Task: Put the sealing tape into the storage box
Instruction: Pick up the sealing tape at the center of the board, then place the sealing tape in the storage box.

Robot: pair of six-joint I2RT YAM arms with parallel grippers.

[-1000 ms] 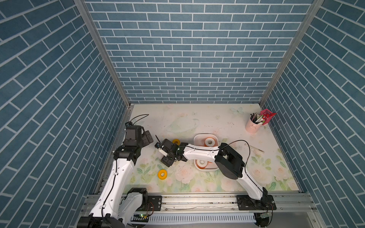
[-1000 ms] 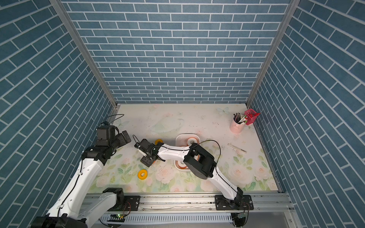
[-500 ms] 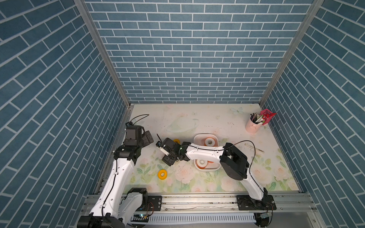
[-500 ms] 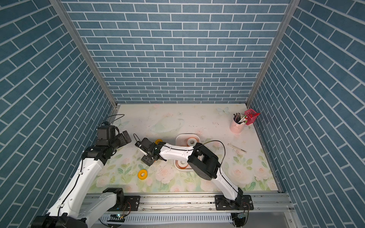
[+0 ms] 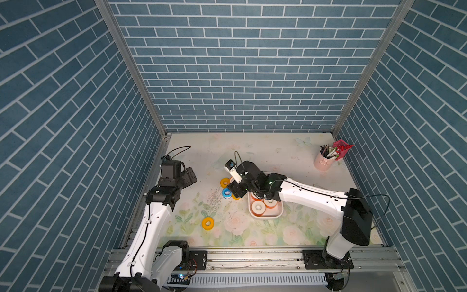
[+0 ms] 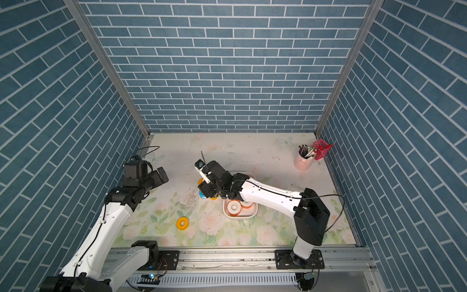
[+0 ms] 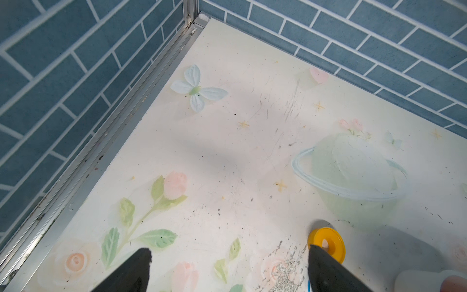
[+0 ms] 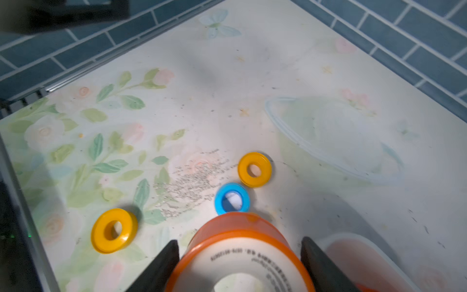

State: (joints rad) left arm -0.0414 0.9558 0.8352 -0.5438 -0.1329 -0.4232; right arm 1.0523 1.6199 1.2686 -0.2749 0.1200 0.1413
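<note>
1. Yellow roll: was laid flat on the table.
2. Storage box: at least three orange rolls were contained.
3. Right gripper: was clamped on the orange sealing tape, just beside the box.
4. Left gripper: was spread wide above the table.

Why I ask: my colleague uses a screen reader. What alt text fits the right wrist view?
The right tool grips a wide orange-rimmed white sealing tape roll between black fingers. Beyond it on the floral table mat lie a small blue ring-shaped roll and two yellow ring-shaped rolls; the white plastic storage box corner shows beside the tape.
</note>
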